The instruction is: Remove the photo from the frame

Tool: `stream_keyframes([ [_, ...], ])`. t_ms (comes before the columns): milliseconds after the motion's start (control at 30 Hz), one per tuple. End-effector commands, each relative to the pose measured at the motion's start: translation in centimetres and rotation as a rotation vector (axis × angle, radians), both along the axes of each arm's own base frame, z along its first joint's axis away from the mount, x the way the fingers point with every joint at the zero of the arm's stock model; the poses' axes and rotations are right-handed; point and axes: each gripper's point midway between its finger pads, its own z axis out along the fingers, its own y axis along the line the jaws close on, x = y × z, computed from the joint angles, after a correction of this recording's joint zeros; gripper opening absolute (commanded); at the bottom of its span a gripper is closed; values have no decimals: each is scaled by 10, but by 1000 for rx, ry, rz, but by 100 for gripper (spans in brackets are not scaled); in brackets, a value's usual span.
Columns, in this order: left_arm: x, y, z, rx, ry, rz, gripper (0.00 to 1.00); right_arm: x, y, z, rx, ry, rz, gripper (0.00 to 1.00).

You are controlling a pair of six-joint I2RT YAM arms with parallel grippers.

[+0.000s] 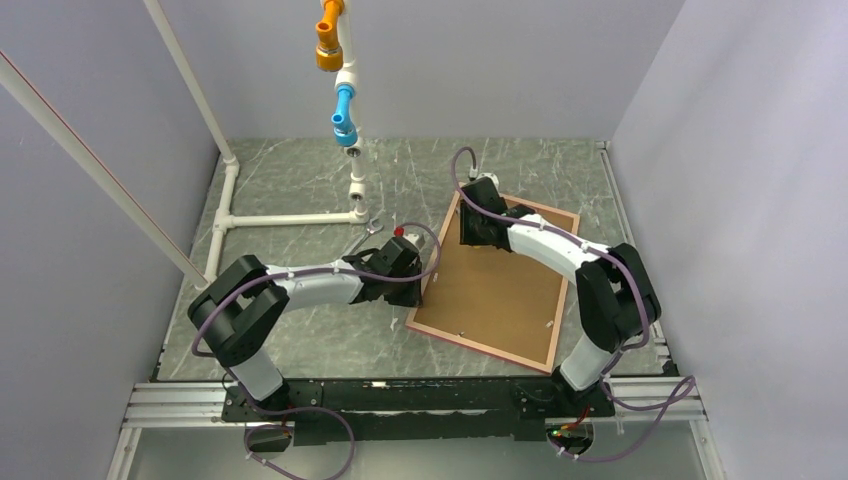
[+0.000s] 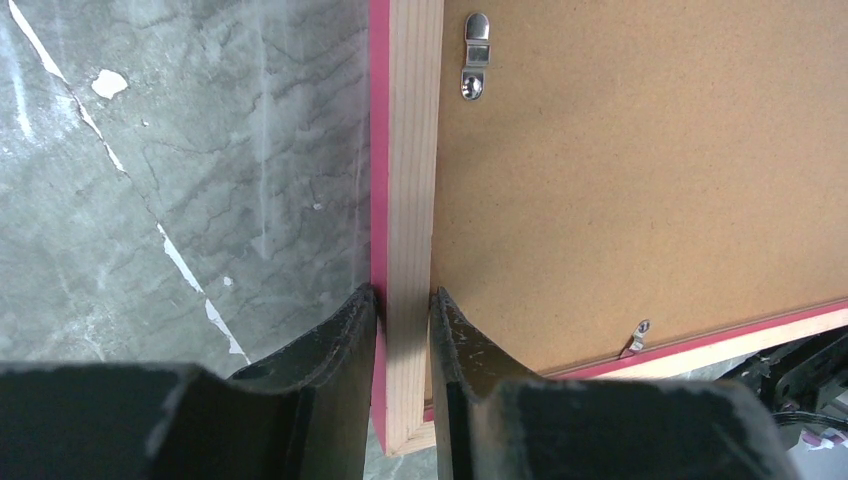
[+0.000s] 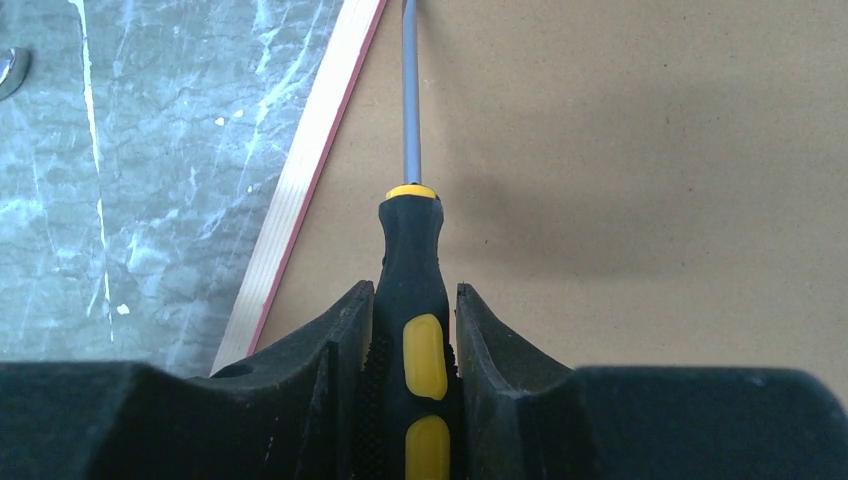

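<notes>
The left gripper (image 2: pixel 404 330) is clamping the frame (image 2: pixel 408 150) at bottom left. The right gripper (image 3: pixel 415 330) is squeezing a screwdriver (image 3: pixel 411 250). Its tip should be nudging the upper clip (image 2: pixel 476 58) aside gently.

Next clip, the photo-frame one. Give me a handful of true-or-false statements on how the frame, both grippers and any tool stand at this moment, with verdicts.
1. The frame lies face down, with its brown backing board upward. True.
2. The left gripper is open and clear of the frame. False: it is shut on the frame's wooden rail near a corner.
3. The right gripper holds a screwdriver with a black and yellow handle. True.
4. The photo lies on the table beside the frame. False: no photo is in view, and the backing board sits in the frame.
5. The screwdriver's shaft reaches out over bare table. False: it runs over the backing board.
</notes>
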Motion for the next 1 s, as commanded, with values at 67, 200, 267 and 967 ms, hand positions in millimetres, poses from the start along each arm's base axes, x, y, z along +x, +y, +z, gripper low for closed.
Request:
stream_keyframes([
  [67, -9, 8, -19, 26, 36, 13, 28, 23, 9, 21, 12, -83, -18, 0],
  [200, -10, 9, -19, 25, 38, 15, 26, 27, 0, 13, -39, -56, -82, 0],
  [267, -10, 10, -20, 26, 39, 22, 26, 29, -5, 8, -63, -40, -128, 0],
  [967, -10, 13, -17, 42, 24, 5, 28, 15, -24, 73, -54, -96, -153, 0],
])
